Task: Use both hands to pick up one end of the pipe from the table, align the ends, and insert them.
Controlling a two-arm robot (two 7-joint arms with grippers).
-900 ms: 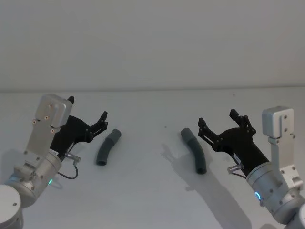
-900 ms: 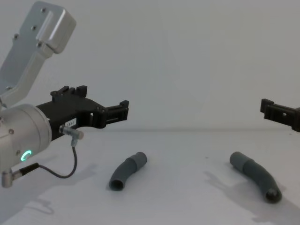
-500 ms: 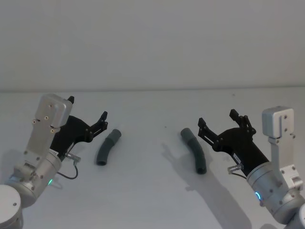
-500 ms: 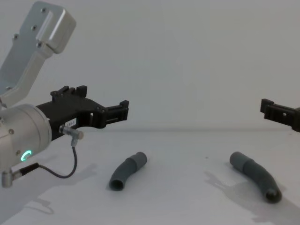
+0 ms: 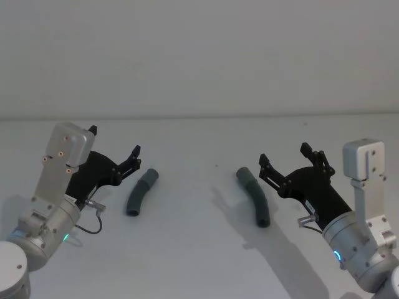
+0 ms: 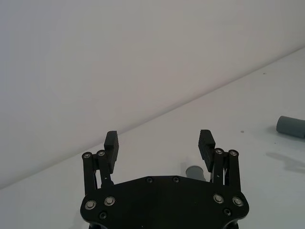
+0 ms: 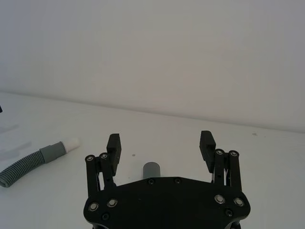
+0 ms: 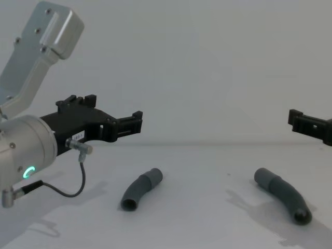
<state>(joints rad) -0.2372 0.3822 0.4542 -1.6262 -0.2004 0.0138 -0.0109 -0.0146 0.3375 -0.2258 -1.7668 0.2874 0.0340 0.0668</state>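
Note:
Two curved dark-grey pipe pieces lie apart on the white table (image 5: 193, 261). The left piece (image 5: 141, 192) (image 8: 140, 189) shows in the right wrist view as a ribbed tube (image 7: 28, 162) with a white tip (image 7: 72, 142). The right piece (image 5: 254, 195) (image 8: 282, 194) has an open round mouth (image 8: 302, 217) at its near end. My left gripper (image 5: 115, 141) (image 6: 158, 140) hovers open just left of the left piece, and the piece's end (image 6: 195, 171) shows beneath its fingers. My right gripper (image 5: 284, 154) (image 7: 160, 140) hovers open just right of the right piece, over its end (image 7: 151, 169).
A plain pale wall rises behind the table's far edge (image 5: 199, 117). A thin black cable (image 8: 72, 193) loops under the left wrist. Bare table lies between the two pipe pieces and in front of them.

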